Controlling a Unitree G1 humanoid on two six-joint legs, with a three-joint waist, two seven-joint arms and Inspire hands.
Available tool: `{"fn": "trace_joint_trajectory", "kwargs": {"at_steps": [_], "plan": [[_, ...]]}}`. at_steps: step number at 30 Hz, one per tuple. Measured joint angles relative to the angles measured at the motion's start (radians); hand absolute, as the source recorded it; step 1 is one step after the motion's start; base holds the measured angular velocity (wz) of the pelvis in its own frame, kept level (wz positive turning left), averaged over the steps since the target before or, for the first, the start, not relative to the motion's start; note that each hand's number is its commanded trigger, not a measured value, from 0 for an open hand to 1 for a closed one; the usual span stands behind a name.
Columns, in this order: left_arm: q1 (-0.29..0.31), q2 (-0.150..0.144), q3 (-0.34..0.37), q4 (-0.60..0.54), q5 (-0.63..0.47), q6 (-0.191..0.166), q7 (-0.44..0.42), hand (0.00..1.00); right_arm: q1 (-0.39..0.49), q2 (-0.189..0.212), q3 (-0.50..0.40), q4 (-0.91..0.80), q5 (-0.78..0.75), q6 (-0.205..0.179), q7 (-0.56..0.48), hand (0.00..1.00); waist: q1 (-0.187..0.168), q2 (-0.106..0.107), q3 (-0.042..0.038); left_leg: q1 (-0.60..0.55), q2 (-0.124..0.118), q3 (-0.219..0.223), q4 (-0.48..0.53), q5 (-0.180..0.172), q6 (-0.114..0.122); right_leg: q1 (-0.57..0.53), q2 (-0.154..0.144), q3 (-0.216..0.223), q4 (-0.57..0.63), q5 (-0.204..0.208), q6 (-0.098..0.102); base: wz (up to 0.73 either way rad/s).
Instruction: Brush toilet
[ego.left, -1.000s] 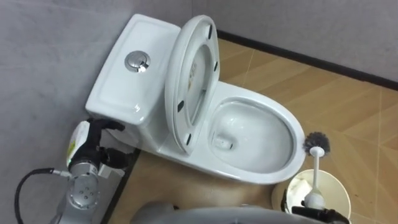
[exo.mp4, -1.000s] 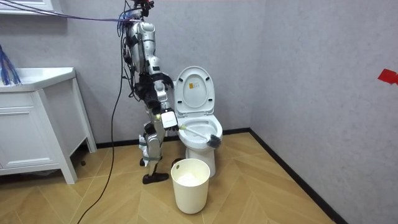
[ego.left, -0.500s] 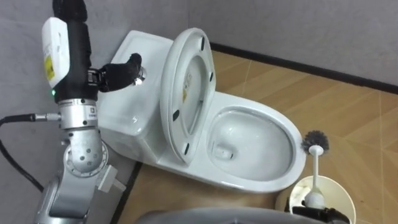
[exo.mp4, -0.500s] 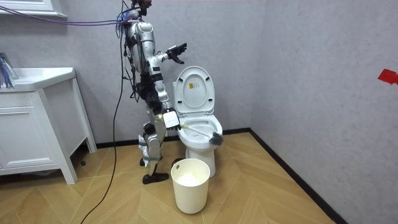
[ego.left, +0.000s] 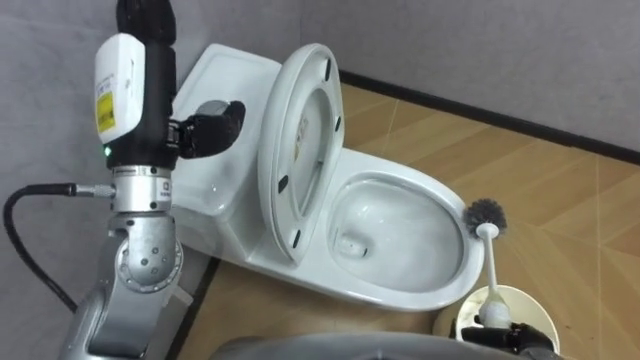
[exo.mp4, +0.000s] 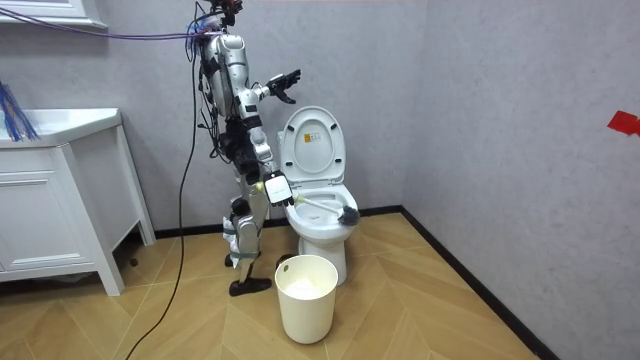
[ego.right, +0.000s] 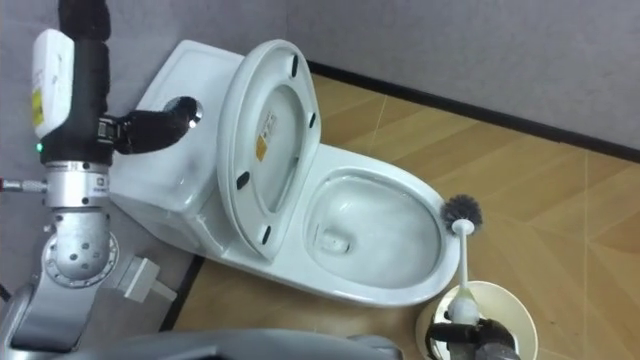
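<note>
Grey-bristled toilet brush (ego.left: 485, 213) rises from right hand (ego.left: 510, 338), handle inside its fingers.

Grey walls (exo.mp4: 500, 120), herringbone wood floor (exo.mp4: 420, 310)

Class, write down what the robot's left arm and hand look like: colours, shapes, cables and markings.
The left arm is built of silver metal cylinders with round joints. Its forearm is black and carries a white rounded box with a yellow label and a small green light. A black cable plugs into the silver wrist from the side. The left hand is black, with thick fingers.
</note>
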Motion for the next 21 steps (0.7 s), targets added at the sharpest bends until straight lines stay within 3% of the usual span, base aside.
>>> {"fn": "trace_joint_trajectory", "kwargs": {"at_steps": [4, 8, 21], "plan": [[0.017, 0.000, -0.019, 0.071, 0.026, -0.001, -0.004, 0.00, 0.000, 0.000, -0.005, -0.001, -0.002, 0.002, -0.001, 1.00, -0.002, 0.000, 0.0002, 0.013, 0.000, 0.006, -0.010, 0.000, 0.000, 0.006, 0.000, 0.003, 0.000, 0.000, 0.000, -0.04], [0.028, 0.001, -0.019, 0.163, 0.025, 0.024, -0.019, 0.00, 0.000, 0.000, -0.007, -0.014, -0.019, 0.010, -0.001, 1.00, -0.002, -0.003, 0.0021, 0.016, 0.001, 0.009, -0.014, 0.000, 0.000, 0.008, 0.000, 0.003, 0.000, 0.000, 0.000, -0.01], [0.076, 0.006, -0.019, 0.457, 0.024, 0.054, -0.090, 0.00, -0.002, -0.017, -0.009, -0.093, -0.111, 0.036, 0.016, 1.00, 0.006, -0.002, 0.0037, 0.019, 0.003, 0.026, -0.017, 0.000, 0.000, 0.005, 0.000, -0.005, 0.001, 0.000, 0.000, -0.03]]}}
